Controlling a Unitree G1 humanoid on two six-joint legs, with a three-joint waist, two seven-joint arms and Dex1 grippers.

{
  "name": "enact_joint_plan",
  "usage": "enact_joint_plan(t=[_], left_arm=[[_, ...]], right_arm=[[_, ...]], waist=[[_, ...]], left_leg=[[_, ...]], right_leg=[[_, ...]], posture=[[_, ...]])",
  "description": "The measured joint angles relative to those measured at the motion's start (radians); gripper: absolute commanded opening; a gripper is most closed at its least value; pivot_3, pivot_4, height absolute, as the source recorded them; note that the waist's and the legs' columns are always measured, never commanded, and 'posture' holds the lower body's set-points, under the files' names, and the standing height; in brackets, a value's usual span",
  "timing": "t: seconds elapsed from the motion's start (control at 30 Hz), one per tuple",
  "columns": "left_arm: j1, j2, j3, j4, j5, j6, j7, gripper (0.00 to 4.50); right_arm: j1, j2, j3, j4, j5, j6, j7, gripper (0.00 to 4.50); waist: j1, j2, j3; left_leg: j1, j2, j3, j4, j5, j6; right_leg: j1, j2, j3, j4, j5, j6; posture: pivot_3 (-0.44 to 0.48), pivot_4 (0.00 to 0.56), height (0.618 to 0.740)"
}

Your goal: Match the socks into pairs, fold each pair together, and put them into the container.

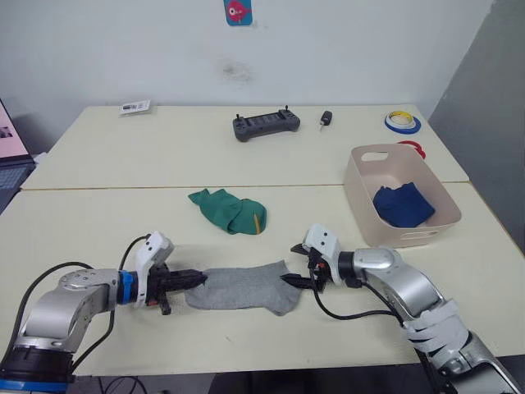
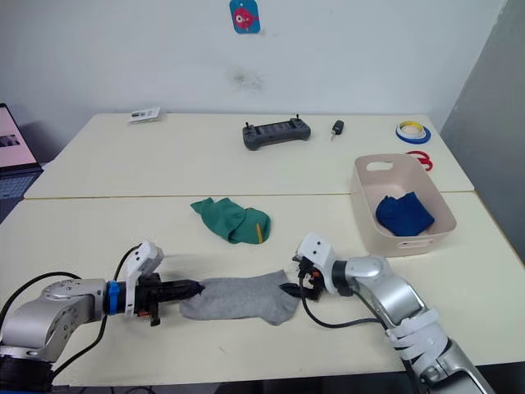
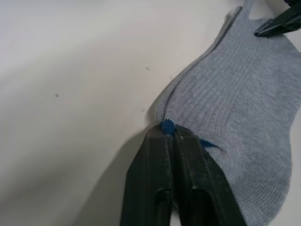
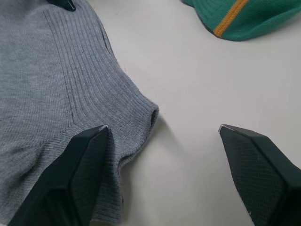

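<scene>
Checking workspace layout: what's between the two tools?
The grey socks lie between the left tool and right tool, seen in the left eye view.

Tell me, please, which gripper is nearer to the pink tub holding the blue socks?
The right. The right gripper sits open at the grey sock's cuff end, on the tub's side. The left gripper, shut on the sock's opposite end, is farther away.

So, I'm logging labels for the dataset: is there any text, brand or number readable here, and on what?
None can be read.
Card on the far table: print too small to read.
Blue sticker on the wall: a red figure, no legible words.
Controller: no readable marking.
Grey sock, green socks, tub: no text visible.
</scene>
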Motion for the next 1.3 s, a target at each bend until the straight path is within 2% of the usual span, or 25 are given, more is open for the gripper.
enact_joint_plan(t=[0.17,0.3,0.57,0.83,1.0,1.17,1.27,1.3], left_arm=[[0.014,0.000,-0.002,-0.018,0.009,-0.022,0.001,0.00],[0.018,0.000,-0.005,-0.019,0.024,-0.056,0.000,0.00],[0.009,-0.040,-0.001,-0.028,0.011,-0.061,0.018,0.00],[-0.094,-0.082,-0.001,-0.075,-0.025,0.012,0.074,0.00],[-0.146,-0.093,-0.016,-0.049,-0.007,0.014,0.088,0.00],[-0.142,-0.094,-0.046,-0.002,0.025,0.010,0.093,0.00],[-0.133,-0.094,-0.046,0.020,0.034,0.006,0.093,0.00],[-0.133,-0.095,-0.046,0.025,0.035,-0.003,0.093,0.00]], right_arm=[[-0.011,0.015,0.033,-0.007,-0.009,0.024,0.014,1.28],[-0.015,-0.005,0.066,-0.048,-0.027,0.036,0.022,0.02],[0.001,-0.037,0.060,-0.102,-0.036,0.049,0.016,0.02],[-0.011,-0.065,0.011,-0.120,-0.028,0.086,0.013,0.02],[-0.058,-0.048,-0.002,-0.059,-0.037,0.080,0.009,0.02],[-0.087,-0.031,-0.001,0.002,-0.051,0.075,0.005,0.02],[-0.093,-0.019,0.005,0.020,-0.067,0.064,0.003,0.73],[-0.094,-0.016,0.005,0.024,-0.075,0.055,-0.002,1.16]], waist=[[0.000,0.000,0.000],[0.000,0.000,0.000],[0.004,0.000,0.000],[0.003,-0.001,0.001],[-0.002,-0.001,0.001],[-0.001,-0.001,0.001],[-0.001,-0.001,0.001],[-0.001,-0.001,0.001]], left_leg=[[0.001,0.000,0.000,0.000,0.000,0.000],[0.001,0.000,0.000,0.000,0.000,0.000],[0.000,-0.001,0.000,-0.001,0.000,0.000],[-0.001,-0.002,0.000,-0.001,0.000,0.000],[-0.001,-0.001,0.000,-0.001,0.000,0.000],[-0.002,-0.001,0.000,-0.001,0.000,0.000],[-0.002,-0.001,0.000,-0.001,0.000,0.000],[-0.002,-0.001,0.000,-0.001,0.000,0.000]], right_leg=[[0.000,0.000,0.000,0.000,0.000,0.000],[0.001,0.000,0.000,0.000,0.000,0.000],[0.000,-0.002,-0.002,-0.001,0.000,0.000],[0.000,-0.002,-0.002,-0.001,0.000,0.000],[-0.001,-0.002,-0.001,-0.001,0.000,0.000],[-0.001,-0.002,-0.001,-0.001,0.000,0.000],[-0.002,-0.002,-0.001,-0.001,0.000,0.000],[-0.002,-0.002,-0.001,0.000,0.000,0.000]], posture=[[0.000,0.150,0.740],[0.000,0.150,0.740],[0.000,0.150,0.740],[0.000,0.150,0.740],[0.000,0.150,0.740],[0.000,0.150,0.740],[0.000,0.150,0.740],[0.000,0.150,0.740]])
